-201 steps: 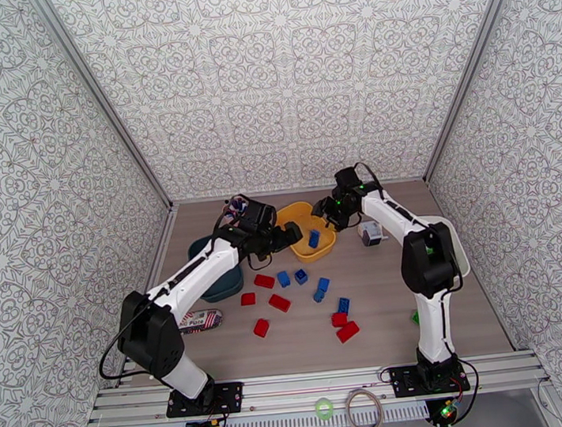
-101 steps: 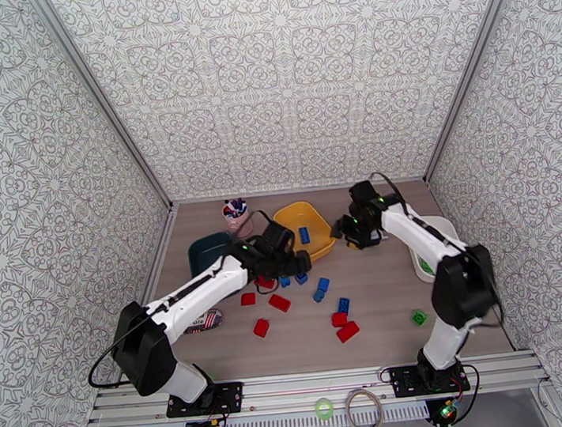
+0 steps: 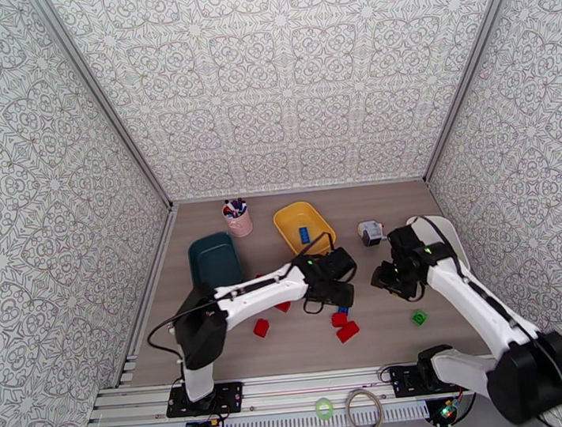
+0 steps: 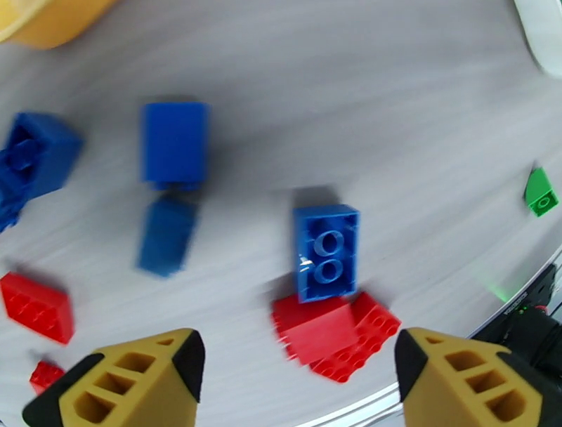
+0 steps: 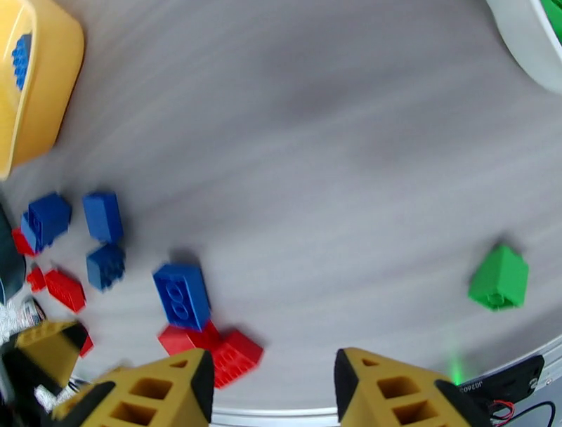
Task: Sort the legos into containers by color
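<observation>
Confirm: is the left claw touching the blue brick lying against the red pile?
Apart. The left wrist view shows the left claw open, its fingertips short of the blue brick, with red bricks and bare table between.

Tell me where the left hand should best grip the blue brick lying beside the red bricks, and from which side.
Probably by its two long side walls, coming straight down from above. The blue brick seems to lie hollow side up with its long walls free, while one short end is crowded by the red bricks. The left hand hovers open nearby.
</observation>
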